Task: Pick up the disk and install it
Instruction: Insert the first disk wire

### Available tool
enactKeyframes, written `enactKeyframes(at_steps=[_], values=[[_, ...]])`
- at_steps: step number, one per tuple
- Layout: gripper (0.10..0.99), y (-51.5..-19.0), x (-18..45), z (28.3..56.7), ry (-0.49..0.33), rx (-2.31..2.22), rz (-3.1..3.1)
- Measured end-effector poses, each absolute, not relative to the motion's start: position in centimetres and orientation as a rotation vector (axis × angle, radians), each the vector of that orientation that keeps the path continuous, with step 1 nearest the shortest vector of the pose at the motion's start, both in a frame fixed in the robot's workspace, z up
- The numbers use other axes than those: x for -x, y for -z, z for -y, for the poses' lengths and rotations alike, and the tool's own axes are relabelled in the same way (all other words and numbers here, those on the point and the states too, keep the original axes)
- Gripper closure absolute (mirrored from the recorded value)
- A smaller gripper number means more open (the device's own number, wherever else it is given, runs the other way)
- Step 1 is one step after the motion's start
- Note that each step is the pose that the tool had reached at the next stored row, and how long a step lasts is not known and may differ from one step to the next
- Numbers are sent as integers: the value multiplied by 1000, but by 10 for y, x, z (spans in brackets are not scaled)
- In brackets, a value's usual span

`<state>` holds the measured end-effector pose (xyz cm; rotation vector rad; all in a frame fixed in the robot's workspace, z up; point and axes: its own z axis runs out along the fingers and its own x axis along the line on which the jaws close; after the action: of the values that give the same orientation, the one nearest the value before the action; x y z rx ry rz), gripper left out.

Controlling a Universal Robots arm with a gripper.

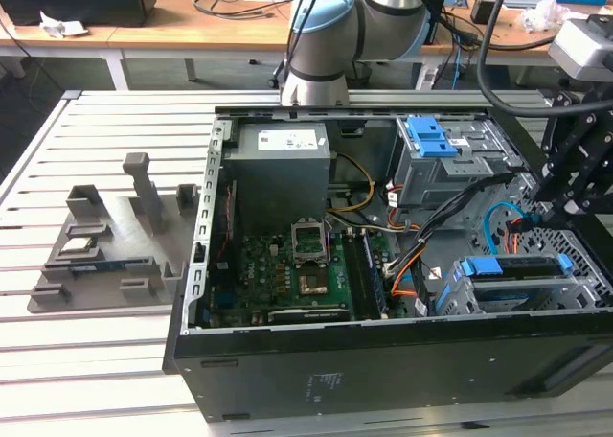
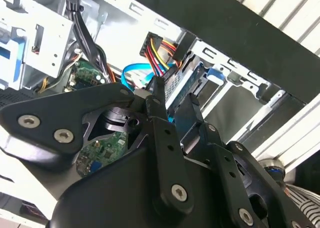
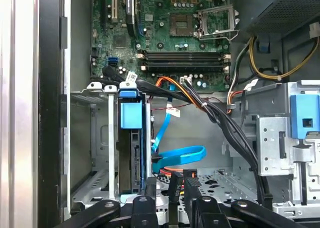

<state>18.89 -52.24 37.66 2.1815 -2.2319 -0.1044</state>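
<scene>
The disk [image 3: 131, 153] stands on edge in a metal bay [image 3: 95, 138] of the open computer case, its blue carrier tab [image 3: 131, 115] at the end facing the motherboard. In the exterior view the disk [image 1: 517, 267] lies in the bay at the case's front right corner. My gripper [image 3: 171, 185] hovers beside the disk's cabled end, and its black fingers [image 3: 151, 186] stand a little apart with nothing gripped between them. In the second wrist view the gripper [image 2: 175, 95] points at the disk's end [image 2: 181, 83]. In the exterior view the gripper [image 1: 548, 210] hangs just above the bay.
Blue data cables [image 3: 177, 155] and orange and black wire bundles [image 3: 210, 108] run close to the fingers. A second drive cage with a blue latch [image 1: 431, 135] stands at the back. The motherboard [image 1: 287, 274] covers part of the case floor. A grey fixture [image 1: 105, 236] lies outside the case.
</scene>
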Motion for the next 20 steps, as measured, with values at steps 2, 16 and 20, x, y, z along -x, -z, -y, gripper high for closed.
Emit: enactKeyframes(at_steps=[2,16,20], values=[[725,-372,-190,521,100,-2166,2243],[725,-352,-196,515,81,-2126,2265],[741,-352,-196,515,81,-2126,2265]])
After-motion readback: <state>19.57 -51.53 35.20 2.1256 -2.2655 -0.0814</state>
